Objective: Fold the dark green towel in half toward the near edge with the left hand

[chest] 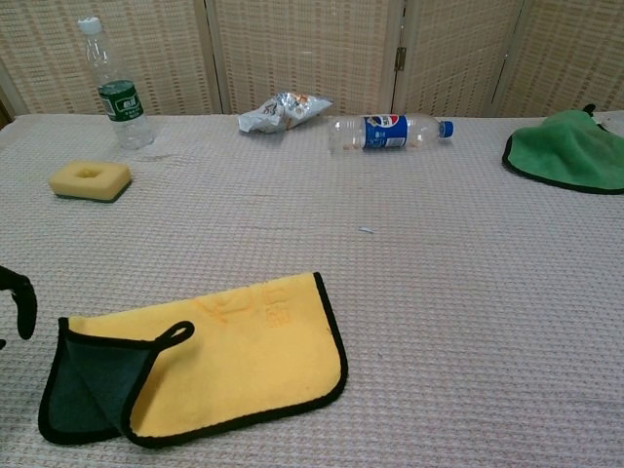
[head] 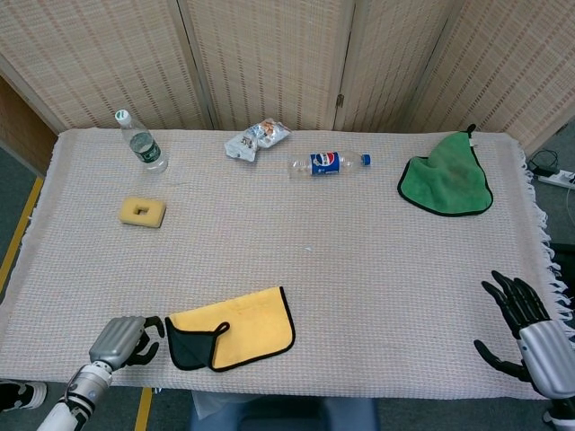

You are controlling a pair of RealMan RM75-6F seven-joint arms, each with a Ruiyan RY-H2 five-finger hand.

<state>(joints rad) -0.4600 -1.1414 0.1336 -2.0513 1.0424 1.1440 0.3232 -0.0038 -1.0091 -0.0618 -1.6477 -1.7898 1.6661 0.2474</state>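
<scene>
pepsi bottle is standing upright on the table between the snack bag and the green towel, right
Not quite. The pepsi bottle lies on its side, not upright, as the chest view shows plainly. It does sit on the table between the snack bag and the green towel.
</scene>
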